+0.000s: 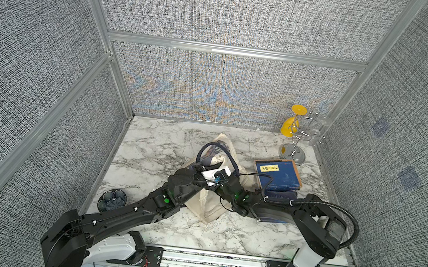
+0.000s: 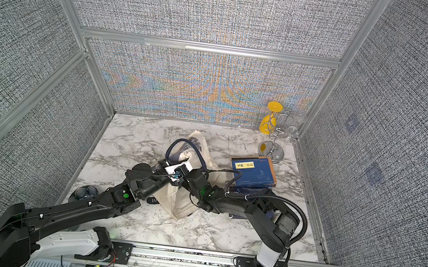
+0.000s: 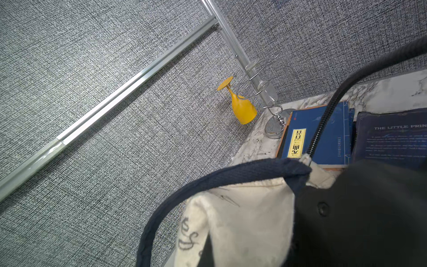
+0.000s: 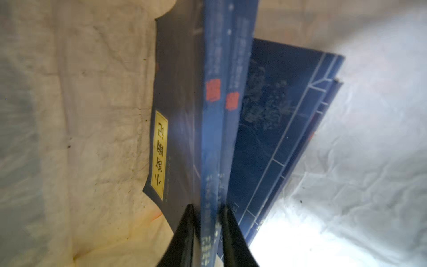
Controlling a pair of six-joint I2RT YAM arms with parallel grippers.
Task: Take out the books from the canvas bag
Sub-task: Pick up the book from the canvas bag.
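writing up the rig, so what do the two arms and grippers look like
Both arms are matte black with white housings at the base: left arm, right arm. Each shows a green light at a joint. A ribbed black conduit loops along the right arm. The right gripper has slim, tapering black jaws.

Cream canvas bag [image 1: 209,208] sits mid-table holding navy books [image 4: 180,115]; more books [image 1: 280,175] lie stacked beside.
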